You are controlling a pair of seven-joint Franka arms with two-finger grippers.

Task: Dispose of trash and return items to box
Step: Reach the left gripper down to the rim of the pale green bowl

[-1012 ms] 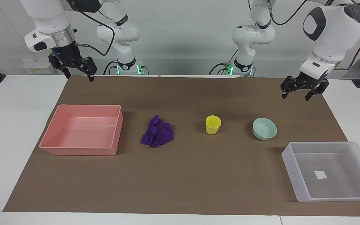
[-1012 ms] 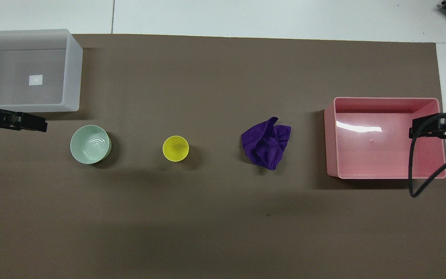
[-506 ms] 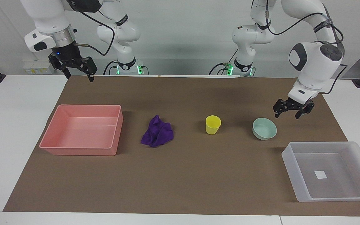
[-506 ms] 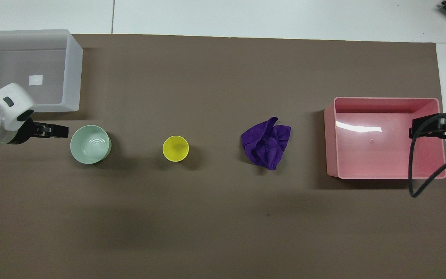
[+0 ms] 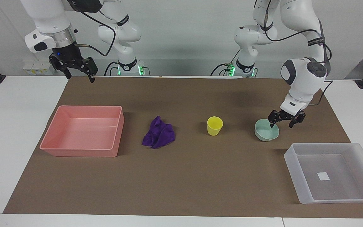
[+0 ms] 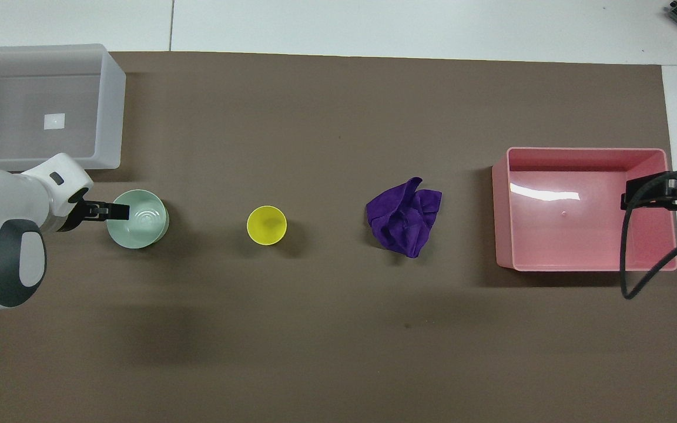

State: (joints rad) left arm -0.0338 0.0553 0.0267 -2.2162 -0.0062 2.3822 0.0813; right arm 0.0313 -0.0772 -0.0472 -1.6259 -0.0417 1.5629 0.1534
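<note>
Bowl [image 5: 266, 131] rim is straddled by the open, empty left gripper [image 5: 282, 123], ready for transfer into the box [image 5: 298, 179] beside it; the right gripper [image 5: 80, 76] is held open, waiting.

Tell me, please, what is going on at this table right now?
The left gripper is open at the mint-green bowl, one finger inside its rim and one outside, not yet closed. The yellow cup and purple cloth lie untouched on the brown mat. The translucent box and pink tray hold nothing. The right gripper waits, open, above the pink tray's outer side.
</note>
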